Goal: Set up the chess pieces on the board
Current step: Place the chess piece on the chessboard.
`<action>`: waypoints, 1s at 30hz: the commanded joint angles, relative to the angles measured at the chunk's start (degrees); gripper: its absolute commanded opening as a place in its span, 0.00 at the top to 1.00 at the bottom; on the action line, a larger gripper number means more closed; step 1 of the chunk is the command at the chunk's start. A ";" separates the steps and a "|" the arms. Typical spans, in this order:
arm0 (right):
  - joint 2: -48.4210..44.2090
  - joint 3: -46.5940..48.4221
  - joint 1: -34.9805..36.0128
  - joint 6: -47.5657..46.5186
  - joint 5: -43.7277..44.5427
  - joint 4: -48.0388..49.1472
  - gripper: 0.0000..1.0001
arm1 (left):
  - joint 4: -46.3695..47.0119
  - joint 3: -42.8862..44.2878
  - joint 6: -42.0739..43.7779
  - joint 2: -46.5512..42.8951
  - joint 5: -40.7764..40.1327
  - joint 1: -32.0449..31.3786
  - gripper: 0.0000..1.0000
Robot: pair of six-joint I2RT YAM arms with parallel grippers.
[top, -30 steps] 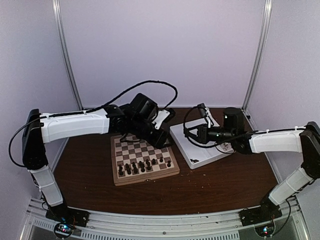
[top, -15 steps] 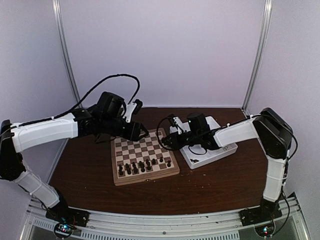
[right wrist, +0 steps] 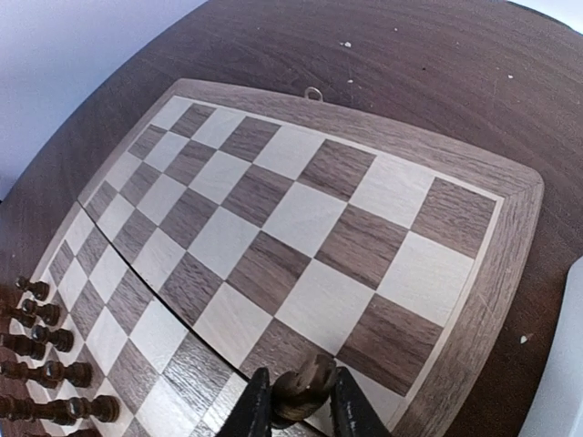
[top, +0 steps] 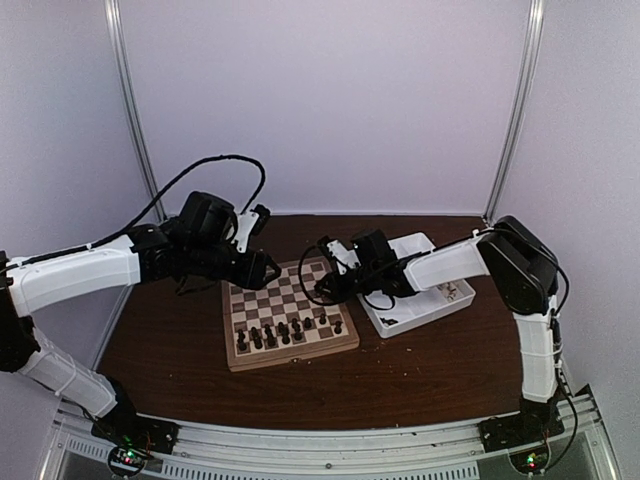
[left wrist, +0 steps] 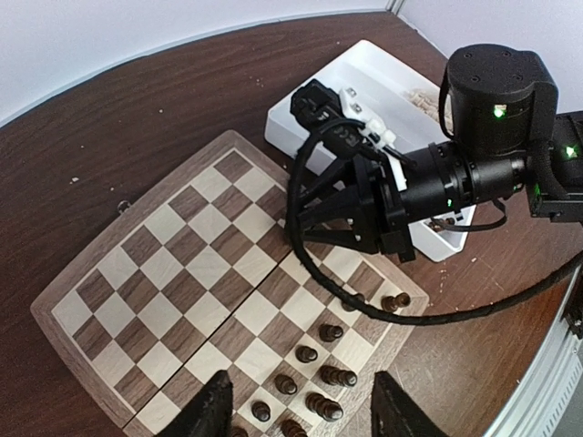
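Chess piece [right wrist: 310, 375] between right end effector [right wrist: 300, 399] jaws, over board [right wrist: 273, 218]

dark brown chess pieces [top: 285, 331], tan-bordered light-and-dark checkered board [top: 262, 299], white tray [top: 402, 326], reddish-brown table [top: 430, 372]

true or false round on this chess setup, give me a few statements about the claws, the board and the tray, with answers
1. The right claw holds a dark chess piece above the board. True.
2. The left claw grips a piece. False: it is open and empty.
3. The dark pieces on the board stand in the rows nearest the arm bases. True.
4. The white tray lies to the left of the board. False: it lies to the board's right.
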 commanded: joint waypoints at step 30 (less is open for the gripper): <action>-12.31 -3.45 0.57 -1.85 4.86 -2.09 0.51 | 1.75 0.66 -0.22 -0.16 -7.22 0.61 0.19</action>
